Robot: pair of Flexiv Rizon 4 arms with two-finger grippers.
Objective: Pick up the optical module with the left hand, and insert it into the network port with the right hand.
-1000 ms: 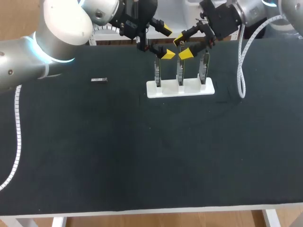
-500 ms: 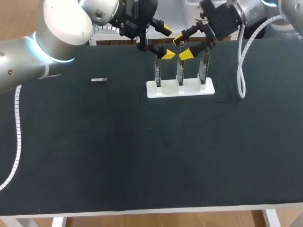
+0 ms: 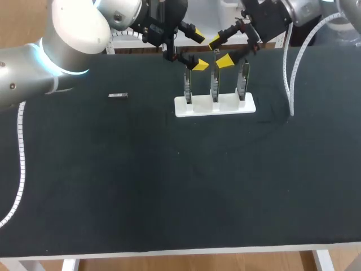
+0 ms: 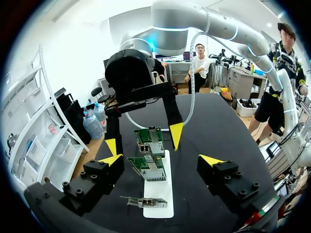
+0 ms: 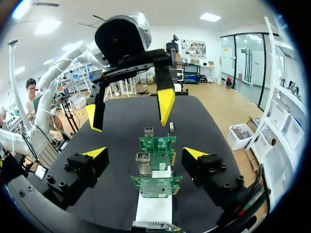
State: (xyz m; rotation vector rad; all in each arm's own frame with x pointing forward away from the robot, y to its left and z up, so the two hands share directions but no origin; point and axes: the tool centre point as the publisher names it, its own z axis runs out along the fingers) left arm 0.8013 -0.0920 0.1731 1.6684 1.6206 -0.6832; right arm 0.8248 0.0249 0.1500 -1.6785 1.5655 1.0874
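Note:
The optical module point(image 3: 118, 95), a small dark bar, lies flat on the black table point(image 3: 169, 180) to the left of the board stand. In the right wrist view the optical module point(image 5: 171, 127) shows past the boards. A white stand point(image 3: 214, 105) holds three upright green circuit boards point(image 4: 148, 167), each with a metal network port point(image 5: 142, 162). My left gripper point(image 3: 198, 52) hangs open above the leftmost board, holding nothing. My right gripper point(image 3: 220, 52) is open above the middle board, facing the left one. In the wrist views, the left gripper point(image 4: 161, 160) and the right gripper point(image 5: 145, 153) each straddle the row of boards from above.
A white cable point(image 3: 289, 84) loops down from my right arm onto the table right of the stand. Another cable point(image 3: 21, 164) trails along the table's left edge. The table's front half lies bare.
My right gripper has lifted slightly and opened fully. The left arm, the module and the stand have not moved.

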